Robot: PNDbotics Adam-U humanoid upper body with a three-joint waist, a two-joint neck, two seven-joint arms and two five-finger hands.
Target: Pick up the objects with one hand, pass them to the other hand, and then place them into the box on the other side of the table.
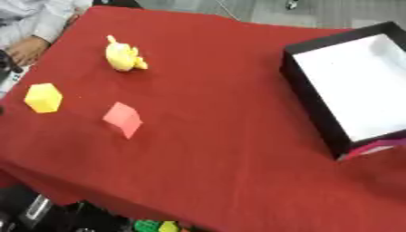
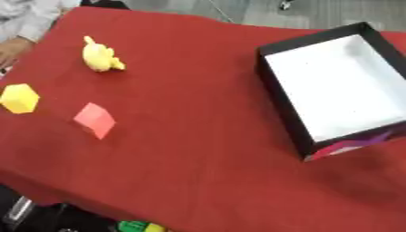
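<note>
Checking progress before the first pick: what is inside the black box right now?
The black box shows only a bare white floor; none of the objects is inside. Its near wall hides a thin strip of floor.

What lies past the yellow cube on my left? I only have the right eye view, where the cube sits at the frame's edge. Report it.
Observer: The left eye view shows the whole yellow cube, with a strip of red cloth beyond it. The cube lies fully on the table, apart from the cloth's left edge.
Operator: Now tell me what is off the cloth on that side.
Observer: A dark object shows just past the cloth's left edge, farther back than the cube. I cannot tell what it is, and it touches none of the blocks.
</note>
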